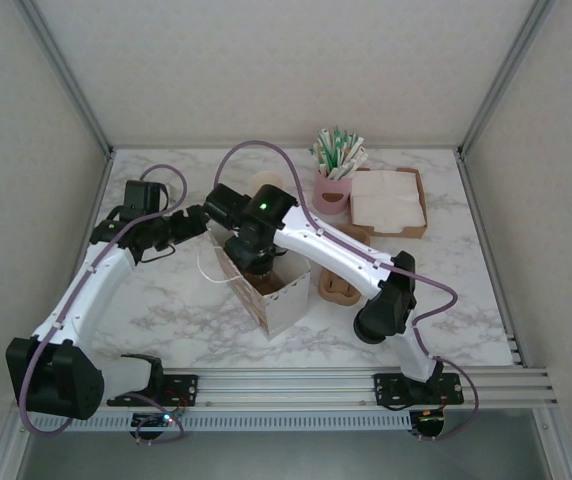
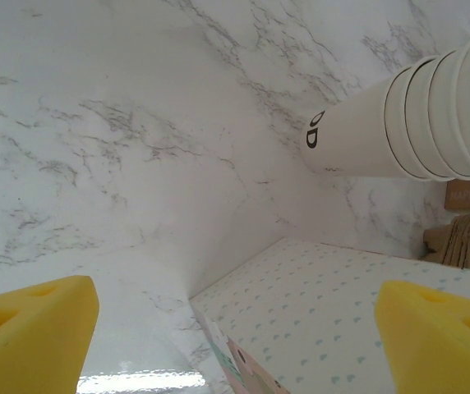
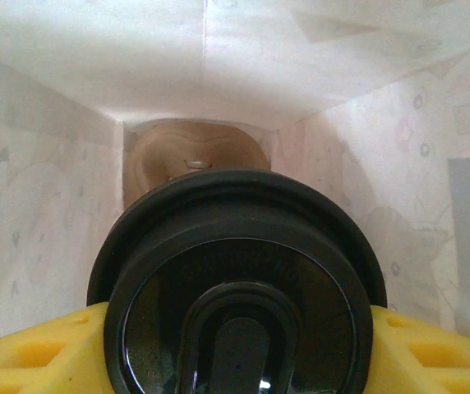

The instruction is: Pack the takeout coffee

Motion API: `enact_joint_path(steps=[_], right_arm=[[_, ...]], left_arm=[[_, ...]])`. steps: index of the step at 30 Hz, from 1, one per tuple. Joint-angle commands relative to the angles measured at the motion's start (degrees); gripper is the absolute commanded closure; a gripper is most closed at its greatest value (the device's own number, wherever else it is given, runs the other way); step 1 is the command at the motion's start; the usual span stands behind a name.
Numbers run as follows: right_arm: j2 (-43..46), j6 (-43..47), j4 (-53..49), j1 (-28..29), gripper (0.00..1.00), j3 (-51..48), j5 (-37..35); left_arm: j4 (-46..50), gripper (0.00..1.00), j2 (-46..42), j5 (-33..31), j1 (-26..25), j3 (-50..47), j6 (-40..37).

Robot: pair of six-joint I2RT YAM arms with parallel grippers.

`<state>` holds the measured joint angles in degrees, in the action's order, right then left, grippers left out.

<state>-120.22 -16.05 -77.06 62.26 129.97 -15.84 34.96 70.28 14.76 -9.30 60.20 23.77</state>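
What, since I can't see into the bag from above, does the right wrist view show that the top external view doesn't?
Right wrist: the takeout coffee, black lid up, held between the yellow fingers inside the bag, a brown thing at the bottom. Top external: the left gripper beside the bag, the cup stack, the napkin tray. Both: the bag with the right gripper in it.
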Motion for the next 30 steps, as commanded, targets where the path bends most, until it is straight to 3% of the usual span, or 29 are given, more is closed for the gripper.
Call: enact_joint_path(steps=[1, 30], right_arm=[[1.7, -0.7, 2.6, -0.6, 0.42, -1.0, 1.3], [5.8, -1.9, 9.8, -1.3, 0.45, -9.0, 3.1]], left_arm=[[0.1, 0.13, 0.6, 1.1, -0.5, 1.3, -0.4], [0.5, 0.13, 1.5, 1.3, -0.7, 1.7, -0.5]])
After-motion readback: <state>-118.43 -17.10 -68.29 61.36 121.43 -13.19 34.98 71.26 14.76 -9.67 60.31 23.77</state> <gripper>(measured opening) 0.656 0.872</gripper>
